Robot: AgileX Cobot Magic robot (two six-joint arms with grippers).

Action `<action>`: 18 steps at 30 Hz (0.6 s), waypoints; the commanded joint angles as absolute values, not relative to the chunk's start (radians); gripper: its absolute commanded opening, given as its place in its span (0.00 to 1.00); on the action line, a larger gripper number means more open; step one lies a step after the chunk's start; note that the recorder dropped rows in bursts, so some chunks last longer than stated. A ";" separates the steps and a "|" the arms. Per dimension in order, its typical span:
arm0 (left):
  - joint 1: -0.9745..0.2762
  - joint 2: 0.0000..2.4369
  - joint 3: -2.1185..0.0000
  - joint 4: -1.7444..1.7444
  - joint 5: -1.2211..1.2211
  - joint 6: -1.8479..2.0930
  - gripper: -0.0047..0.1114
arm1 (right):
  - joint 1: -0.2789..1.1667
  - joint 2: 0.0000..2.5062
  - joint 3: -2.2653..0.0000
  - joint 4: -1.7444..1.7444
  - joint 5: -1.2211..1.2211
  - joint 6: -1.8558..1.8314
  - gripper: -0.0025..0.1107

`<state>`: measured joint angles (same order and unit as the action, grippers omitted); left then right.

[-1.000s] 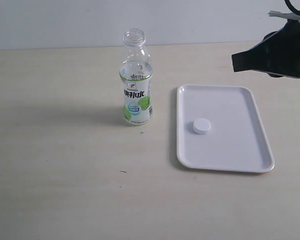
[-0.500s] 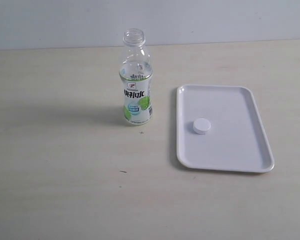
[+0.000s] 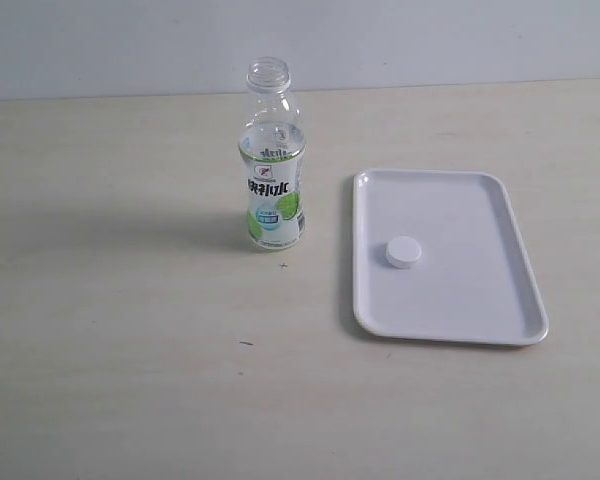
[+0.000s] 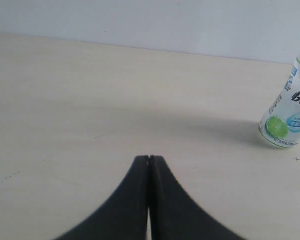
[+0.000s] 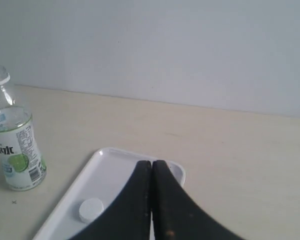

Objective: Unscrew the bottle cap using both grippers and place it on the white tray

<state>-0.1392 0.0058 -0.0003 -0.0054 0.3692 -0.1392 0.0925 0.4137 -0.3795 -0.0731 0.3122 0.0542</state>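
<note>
The job looks done from where I stand. The cap [image 3: 403,252] lies flat on the tray [image 3: 460,200], roughly in the middle and well inside the low rim, so it cannot roll off onto the table [image 3: 130,350]. The bottle [image 3: 274,160] stands upright with its threaded neck bare. Neither arm shows in the exterior view, and nothing is touching either object. The left gripper [image 4: 149,159] has its jaws pressed together with nothing between them. The bottle is well ahead of its tips and off toward the other arm's side, too far away to be steadied, which makes sense now that it needs no holding. The right gripper [image 5: 152,163] is likewise closed and empty, held above the table with the tray ahead of and well beneath its tips. The cap lies well below those tips and the bottle farther off beyond the tray's edge. I'd judge the left arm is parked clear and the right is still moving clear so nothing gets knocked.
</note>
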 commanded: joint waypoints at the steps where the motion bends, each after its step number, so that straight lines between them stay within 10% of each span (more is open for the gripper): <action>1: -0.139 0.000 0.000 -0.016 0.368 -0.134 0.04 | 0.033 0.310 -0.297 -0.086 0.257 0.046 0.02; 18: -0.139 0.000 0.000 -0.016 0.368 -0.134 0.04 | -0.098 0.040 -0.055 -0.131 0.174 0.074 0.02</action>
